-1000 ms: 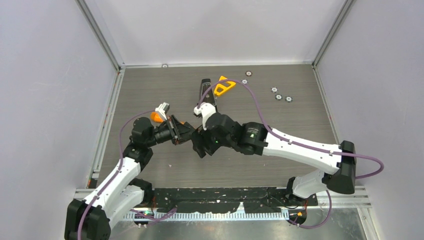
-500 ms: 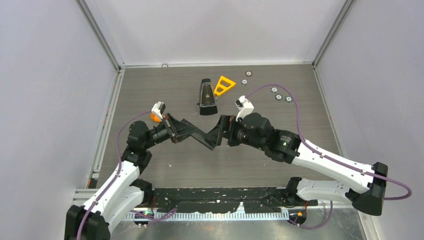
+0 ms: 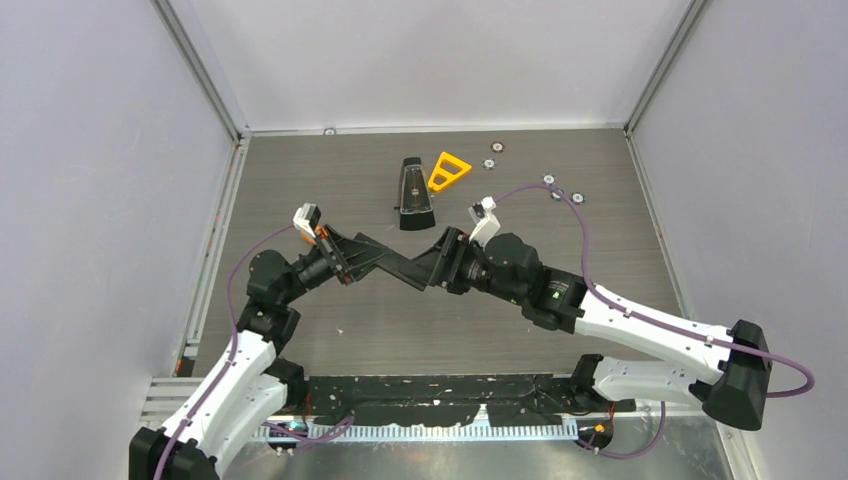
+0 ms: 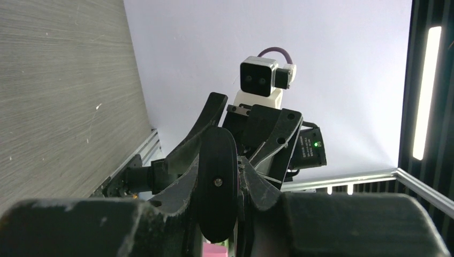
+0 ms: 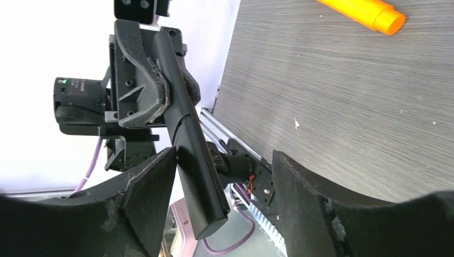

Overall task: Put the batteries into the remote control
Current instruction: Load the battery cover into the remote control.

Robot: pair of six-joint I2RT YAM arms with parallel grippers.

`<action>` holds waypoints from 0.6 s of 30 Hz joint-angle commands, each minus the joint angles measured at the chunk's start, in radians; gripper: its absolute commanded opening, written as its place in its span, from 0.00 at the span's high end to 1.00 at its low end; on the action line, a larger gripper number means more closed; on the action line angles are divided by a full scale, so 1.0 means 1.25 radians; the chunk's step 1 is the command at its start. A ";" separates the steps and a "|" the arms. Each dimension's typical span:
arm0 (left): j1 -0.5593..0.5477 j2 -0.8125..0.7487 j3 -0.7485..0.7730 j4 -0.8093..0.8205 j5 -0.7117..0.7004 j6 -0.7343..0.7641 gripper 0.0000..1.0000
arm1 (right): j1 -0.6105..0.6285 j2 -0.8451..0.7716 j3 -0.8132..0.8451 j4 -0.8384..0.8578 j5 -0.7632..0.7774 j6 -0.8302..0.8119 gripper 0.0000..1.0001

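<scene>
Black remote control (image 5: 194,152), left gripper (image 3: 378,256) clamped

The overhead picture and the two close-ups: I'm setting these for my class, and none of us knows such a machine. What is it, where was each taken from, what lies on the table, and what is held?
These are two robot arms bolted at the near edge of the table, each with a two-finger gripper. The overhead picture comes from a fixed camera above and behind them; each close-up comes from a camera on one wrist. The left gripper is shut on the remote control, a slim black bar. The right gripper is open, its fingers either side of the bar's free end. On the table lie a tapered black case, a yellow triangle, silver discs and an orange cylinder. No batteries show.
</scene>
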 commanded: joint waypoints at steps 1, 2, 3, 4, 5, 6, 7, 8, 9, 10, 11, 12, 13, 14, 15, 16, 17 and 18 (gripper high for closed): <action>-0.001 -0.023 -0.010 0.094 -0.020 -0.062 1.00 | 0.002 0.012 -0.023 0.107 -0.017 0.054 0.32; -0.001 -0.029 -0.013 0.097 -0.025 -0.073 1.00 | 0.002 0.014 -0.025 0.118 -0.019 0.059 0.35; -0.001 -0.036 -0.016 0.099 -0.032 -0.084 1.00 | 0.002 0.016 -0.029 0.122 -0.021 0.061 0.36; -0.001 -0.041 -0.021 0.101 -0.041 -0.097 1.00 | 0.003 0.020 -0.031 0.129 -0.023 0.067 0.39; -0.001 -0.048 -0.025 0.102 -0.049 -0.113 1.00 | 0.002 0.024 -0.033 0.133 -0.025 0.069 0.40; -0.001 -0.055 -0.030 0.102 -0.058 -0.130 1.00 | 0.002 0.026 -0.037 0.141 -0.026 0.073 0.42; -0.001 -0.060 -0.037 0.108 -0.066 -0.151 1.00 | 0.003 0.031 -0.040 0.146 -0.025 0.076 0.44; -0.001 -0.066 -0.044 0.117 -0.074 -0.171 1.00 | 0.003 0.033 -0.043 0.157 -0.026 0.080 0.46; -0.001 -0.069 -0.051 0.122 -0.081 -0.188 1.00 | 0.003 0.038 -0.045 0.161 -0.025 0.082 0.49; -0.001 -0.074 -0.055 0.125 -0.085 -0.208 1.00 | 0.003 0.041 -0.046 0.168 -0.026 0.085 0.50; -0.001 -0.077 -0.057 0.126 -0.089 -0.218 1.00 | 0.003 0.047 -0.046 0.171 -0.026 0.086 0.52; -0.001 -0.081 -0.058 0.127 -0.091 -0.227 1.00 | 0.003 0.050 -0.046 0.177 -0.025 0.089 0.53; -0.001 -0.084 -0.059 0.126 -0.094 -0.233 1.00 | 0.003 0.056 -0.046 0.182 -0.025 0.090 0.54; -0.001 -0.087 -0.060 0.126 -0.096 -0.238 1.00 | 0.003 0.060 -0.044 0.190 -0.025 0.090 0.55; -0.001 -0.089 -0.059 0.128 -0.097 -0.245 1.00 | 0.003 0.068 -0.043 0.191 -0.025 0.089 0.57; -0.001 -0.089 -0.058 0.129 -0.098 -0.249 1.00 | 0.003 0.071 -0.038 0.192 -0.025 0.087 0.58; -0.001 -0.091 -0.056 0.130 -0.099 -0.254 1.00 | 0.003 0.078 -0.037 0.195 -0.025 0.086 0.60; -0.002 -0.093 -0.057 0.132 -0.099 -0.257 1.00 | 0.004 0.085 -0.036 0.198 -0.026 0.088 0.60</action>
